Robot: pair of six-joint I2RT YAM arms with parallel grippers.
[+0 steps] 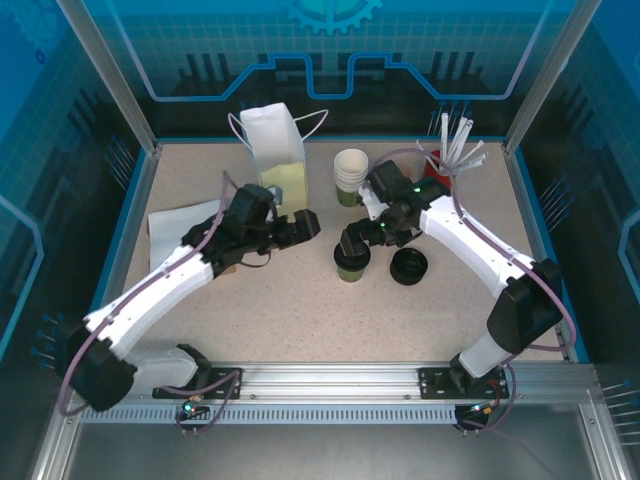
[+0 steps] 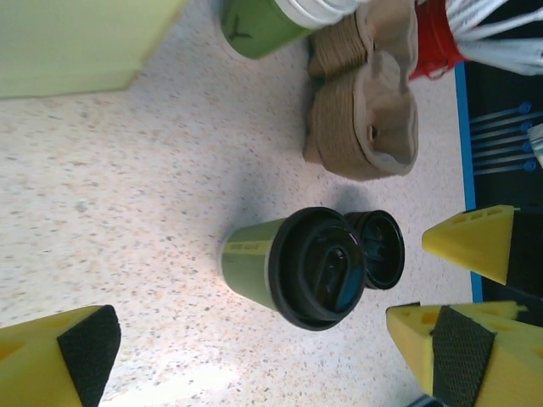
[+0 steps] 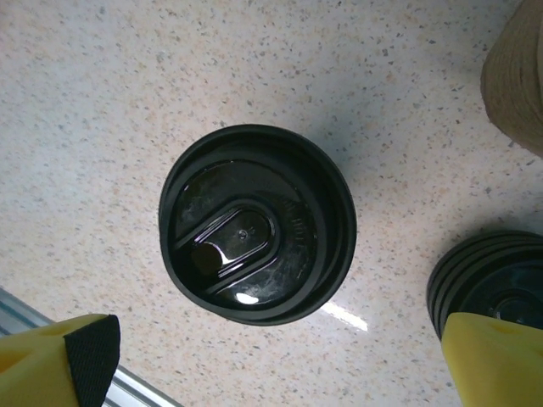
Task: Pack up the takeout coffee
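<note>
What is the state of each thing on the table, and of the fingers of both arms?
Small olive-green paper cup: upright, round black plastic lid on.
Stack of round black plastic lids: loose, beside that cup.
Nested stack of green-and-white paper cups: upright, no lid.
White paper bag with handles: standing upright.
Left arm's fingers: open, holding nothing.
Right arm's fingers: open above the lidded cup, not touching.

Observed: a white paper bag (image 1: 272,135) is stood upright at the far edge of the speckled surface (image 1: 300,320); a nested cup stack (image 1: 350,172) is placed near it. Brown cardboard carriers (image 2: 365,119) are laid beside a red holder (image 2: 437,42) of white straws (image 1: 456,140). A black lid stack (image 1: 409,266) is set nearer.
</note>
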